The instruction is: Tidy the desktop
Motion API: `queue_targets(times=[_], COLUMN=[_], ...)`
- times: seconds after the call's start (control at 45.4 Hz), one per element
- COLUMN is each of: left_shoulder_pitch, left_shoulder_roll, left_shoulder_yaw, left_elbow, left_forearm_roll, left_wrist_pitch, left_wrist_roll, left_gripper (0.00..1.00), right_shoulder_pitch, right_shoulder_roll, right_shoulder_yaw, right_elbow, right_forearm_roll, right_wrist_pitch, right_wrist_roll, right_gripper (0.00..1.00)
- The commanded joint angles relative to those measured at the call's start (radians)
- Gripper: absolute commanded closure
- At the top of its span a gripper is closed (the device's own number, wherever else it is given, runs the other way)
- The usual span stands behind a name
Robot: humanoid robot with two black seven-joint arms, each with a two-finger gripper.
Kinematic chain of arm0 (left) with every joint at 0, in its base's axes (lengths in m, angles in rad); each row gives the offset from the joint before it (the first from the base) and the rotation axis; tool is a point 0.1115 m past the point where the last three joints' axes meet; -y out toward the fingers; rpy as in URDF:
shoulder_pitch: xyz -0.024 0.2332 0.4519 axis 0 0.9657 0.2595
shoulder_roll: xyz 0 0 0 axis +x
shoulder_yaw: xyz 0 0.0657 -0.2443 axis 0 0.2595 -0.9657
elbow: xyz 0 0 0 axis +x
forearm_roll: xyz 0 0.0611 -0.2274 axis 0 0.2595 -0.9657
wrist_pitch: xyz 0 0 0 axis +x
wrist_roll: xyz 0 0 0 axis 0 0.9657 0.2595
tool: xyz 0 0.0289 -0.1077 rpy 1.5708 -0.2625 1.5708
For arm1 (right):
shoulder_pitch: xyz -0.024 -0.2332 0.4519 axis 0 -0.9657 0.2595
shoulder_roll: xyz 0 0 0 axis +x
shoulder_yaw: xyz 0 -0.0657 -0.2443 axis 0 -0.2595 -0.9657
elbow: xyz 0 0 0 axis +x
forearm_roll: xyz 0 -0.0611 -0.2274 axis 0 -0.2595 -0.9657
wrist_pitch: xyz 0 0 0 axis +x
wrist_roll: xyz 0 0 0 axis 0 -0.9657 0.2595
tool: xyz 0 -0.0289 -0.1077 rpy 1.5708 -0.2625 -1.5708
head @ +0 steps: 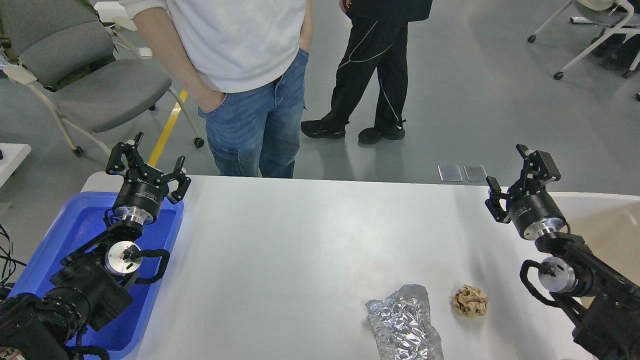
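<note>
The white desktop [310, 240] fills the middle of the head view. On its near right part lie a crumpled silver foil wrapper [405, 327] and, just right of it, a small crumpled brown paper ball [470, 300]. My left gripper [148, 159] hangs open and empty over the far end of the blue tray [82, 220], far left of both pieces. My right gripper [515, 172] is open and empty too, raised above the desktop's far right, well behind the paper ball.
A beige white-rimmed bin [607, 220] sits at the desktop's right edge, partly behind my right arm. Two people [250, 75] stand just beyond the far edge. A grey chair [75, 65] is at the back left.
</note>
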Motion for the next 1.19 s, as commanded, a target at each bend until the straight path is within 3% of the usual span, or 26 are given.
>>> queue_targets(times=[0.0, 0.33, 0.683, 1.035, 1.101, 1.167], left_shoulder_pitch=[0.000, 0.000, 0.000, 0.000, 0.000, 0.000], left_shoulder_roll=[0.000, 0.000, 0.000, 0.000, 0.000, 0.000], left_shoulder_yaw=[0.000, 0.000, -0.002, 0.000, -0.002, 0.000], left_elbow=[0.000, 0.000, 0.000, 0.000, -0.001, 0.000], left_forearm_roll=[-0.001, -0.001, -0.001, -0.001, -0.001, -0.001], left_wrist_pitch=[0.000, 0.000, 0.000, 0.000, 0.000, 0.000], left_wrist_roll=[0.002, 0.002, 0.002, 0.002, 0.002, 0.002], left_gripper=[0.00, 0.00, 0.00, 0.00, 0.00, 0.00], right_shoulder_pitch=[-0.005, 0.001, -0.001, 0.004, 0.010, 0.024], right_shoulder_roll=[0.012, 0.015, -0.025, -0.031, -0.045, -0.075], right_shoulder_yaw=[0.004, 0.007, 0.019, 0.000, -0.016, -0.043], right_elbow=[-0.001, -0.008, 0.000, 0.012, 0.032, 0.066], right_forearm_roll=[-0.002, 0.010, 0.006, 0.012, 0.009, 0.007], right_wrist_pitch=[0.000, -0.001, 0.002, 0.003, 0.008, 0.002], right_wrist_roll=[0.002, 0.004, 0.041, 0.028, -0.008, -0.108], right_gripper=[0.00, 0.00, 0.00, 0.00, 0.00, 0.00])
